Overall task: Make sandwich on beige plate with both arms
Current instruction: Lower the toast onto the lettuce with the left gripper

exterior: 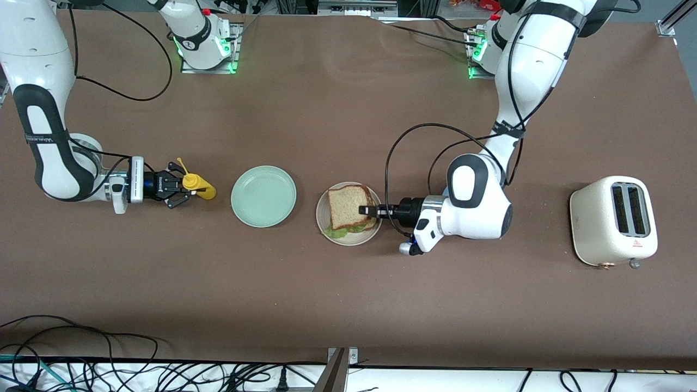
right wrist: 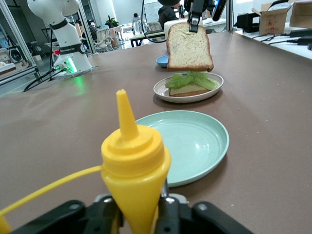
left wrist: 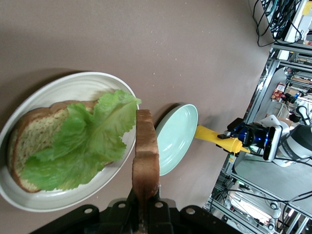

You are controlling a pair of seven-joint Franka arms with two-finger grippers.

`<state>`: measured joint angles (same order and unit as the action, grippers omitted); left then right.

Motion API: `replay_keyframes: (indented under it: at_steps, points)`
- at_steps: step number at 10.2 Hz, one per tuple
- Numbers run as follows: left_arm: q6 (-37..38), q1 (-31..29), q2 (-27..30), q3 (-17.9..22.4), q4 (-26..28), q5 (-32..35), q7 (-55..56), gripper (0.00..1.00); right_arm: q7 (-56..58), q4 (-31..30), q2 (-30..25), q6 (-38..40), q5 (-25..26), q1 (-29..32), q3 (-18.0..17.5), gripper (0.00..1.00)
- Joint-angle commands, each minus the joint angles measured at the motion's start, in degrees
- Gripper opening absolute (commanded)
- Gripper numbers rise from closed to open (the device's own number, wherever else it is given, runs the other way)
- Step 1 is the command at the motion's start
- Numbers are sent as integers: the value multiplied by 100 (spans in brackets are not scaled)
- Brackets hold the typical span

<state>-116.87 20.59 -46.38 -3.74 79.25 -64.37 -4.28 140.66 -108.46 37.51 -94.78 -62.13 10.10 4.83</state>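
I hold the top bread slice (right wrist: 189,47) in the closed left claw (exterior: 369,210) over the lettuce (left wrist: 80,146); an off-centre release spoils the sandwich. The right claw (exterior: 177,189) is opening on the mustard bottle (exterior: 198,185).

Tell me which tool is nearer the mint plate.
Right. The right tool, opening on the mustard bottle, sits just beside the mint plate toward the right arm's end. The left tool holds a bread slice over the beige plate, one plate away.

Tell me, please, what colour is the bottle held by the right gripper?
Yellow; the squeeze bottle shows best in the right wrist view.
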Motion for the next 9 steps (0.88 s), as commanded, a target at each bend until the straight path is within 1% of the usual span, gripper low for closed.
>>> replay_keyframes:
  at_steps: [1, 2, 4, 5, 6, 7, 8, 9]
  points:
    - [-64, 155, -169, 66, -173, -260, -170, 0, 330, 210, -7, 179, -28, 273, -26, 100]
    - [-203, 191, -196, 66, -165, -260, -170, 0, 391, 394, 19, 170, 155, 326, -17, 100]
    - [-405, 252, -319, 66, -156, -243, -179, 0, 375, 868, 37, 109, 848, 440, -8, 100]
    - [-424, 244, -363, 66, -156, -234, -283, 2, 357, 1018, 37, 100, 1121, 441, 105, 100]
    - [-424, 226, -372, 83, -156, -225, -467, 19, 383, 1046, 28, 100, 1202, 441, 193, 100]
    - [-424, 183, -372, 101, -147, -190, -739, 64, 375, 1125, 19, 109, 1368, 449, 281, 100]
    - [-424, 121, -363, 110, -121, -207, -1002, 78, 314, 1334, 2, 126, 1570, 458, 308, 100]
    - [-424, 34, -363, 110, -86, -225, -1031, 98, 261, 1623, -16, 117, 1816, 449, 369, 100]
